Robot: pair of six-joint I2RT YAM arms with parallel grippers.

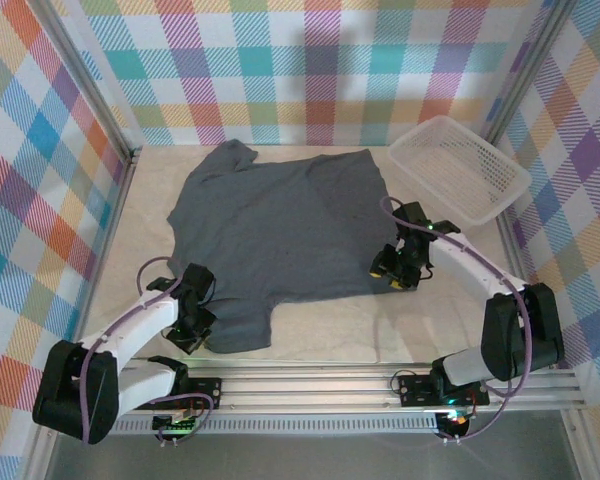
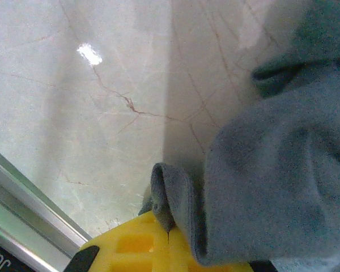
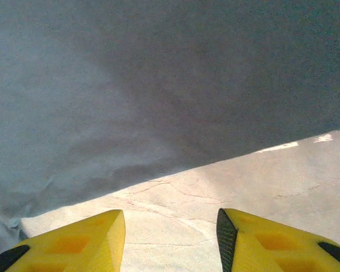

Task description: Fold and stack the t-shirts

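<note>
The worktop (image 1: pixel 330 330) carries one shirt (image 1: pixel 280 230) spread out flat across its middle. The two sleeves point to the left side and the hem lies toward the right. A white basket (image 1: pixel 460 165) sits at the far right corner, just beside the shirt.

The left arm (image 1: pixel 130 330) reaches to the near sleeve (image 1: pixel 235 325). In the left wrist view its jaws are together, with a bunched edge of the shirt (image 2: pixel 272 187) pinched between the yellow pads (image 2: pixel 136 243), so they are clamped on the cloth. The right arm (image 1: pixel 470 265) reaches to the near corner of the hem. In the right wrist view its jaws stand apart over the bare worktop (image 3: pixel 243 175), just short of the shirt (image 3: pixel 158 85) edge, and hold nothing.

By my reading the task is barely begun — the shirt lies in a single layer, with small wrinkles but no fold across it. No folded shirt or stack shows on the worktop. The step in hand looks like taking hold of the near edge on both sides, and only the left side is gripped. What is left is the right-side grasp, the folds themselves and the stacking — nearly the whole job.
</note>
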